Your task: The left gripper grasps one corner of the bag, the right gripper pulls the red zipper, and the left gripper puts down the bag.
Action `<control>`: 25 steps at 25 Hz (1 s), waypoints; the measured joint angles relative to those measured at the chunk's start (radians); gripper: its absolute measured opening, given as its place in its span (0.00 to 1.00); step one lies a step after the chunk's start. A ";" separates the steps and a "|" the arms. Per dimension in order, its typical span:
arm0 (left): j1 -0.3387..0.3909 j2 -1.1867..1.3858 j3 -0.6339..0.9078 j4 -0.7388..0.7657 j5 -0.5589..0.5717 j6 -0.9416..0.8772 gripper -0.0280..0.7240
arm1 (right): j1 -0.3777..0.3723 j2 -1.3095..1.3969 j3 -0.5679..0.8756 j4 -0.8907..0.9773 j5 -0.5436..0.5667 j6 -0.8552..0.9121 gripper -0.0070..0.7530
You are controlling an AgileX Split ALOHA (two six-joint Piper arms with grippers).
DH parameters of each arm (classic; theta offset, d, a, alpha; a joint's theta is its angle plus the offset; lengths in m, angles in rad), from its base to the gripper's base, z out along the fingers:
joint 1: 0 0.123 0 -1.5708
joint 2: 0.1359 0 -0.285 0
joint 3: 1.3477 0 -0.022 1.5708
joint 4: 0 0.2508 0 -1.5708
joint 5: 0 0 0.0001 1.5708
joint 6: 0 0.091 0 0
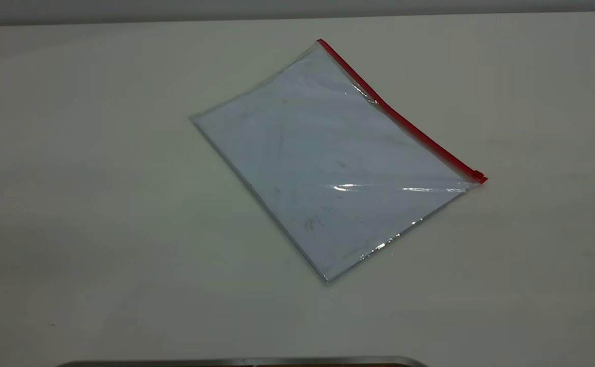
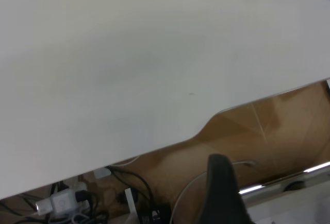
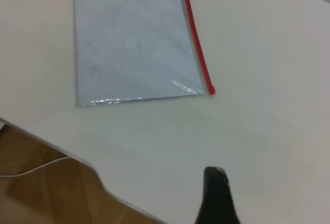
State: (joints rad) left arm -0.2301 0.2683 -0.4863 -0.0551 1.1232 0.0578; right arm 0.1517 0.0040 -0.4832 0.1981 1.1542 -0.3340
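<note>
The bag (image 1: 328, 163) lies flat on the white table (image 1: 99, 204), turned diagonally, a clear bluish pouch with dark scuffs. The red zipper (image 1: 404, 122) runs along its far right edge, with the slider tab (image 1: 478, 175) at the near right corner of the bag (image 1: 481, 179). The other red corner (image 1: 320, 43) is at the back. Neither gripper shows in the exterior view. The right gripper (image 3: 215, 193) shows as a black tip over bare table, well short of the bag (image 3: 129, 44) and zipper (image 3: 196, 44). The left gripper (image 2: 221, 193) hangs past the table edge; only a corner of the bag is in that view.
The table's edge has a curved notch (image 2: 206, 126), with cables and plugs (image 2: 67, 201) on a wooden floor below it. The same edge shows in the right wrist view (image 3: 98, 175). A metal strip (image 1: 241, 362) lies at the exterior view's bottom.
</note>
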 joint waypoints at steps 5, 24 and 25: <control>0.046 -0.049 0.000 -0.001 -0.001 0.003 0.82 | 0.000 0.000 0.000 0.000 -0.003 0.000 0.77; 0.243 -0.287 0.000 0.012 0.008 0.003 0.82 | 0.000 0.000 0.000 0.000 -0.005 0.000 0.71; 0.243 -0.287 0.000 0.012 0.008 0.003 0.82 | 0.000 0.000 0.000 0.000 -0.005 0.000 0.71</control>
State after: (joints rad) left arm 0.0125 -0.0191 -0.4863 -0.0433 1.1315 0.0613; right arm 0.1517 0.0040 -0.4832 0.1981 1.1493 -0.3340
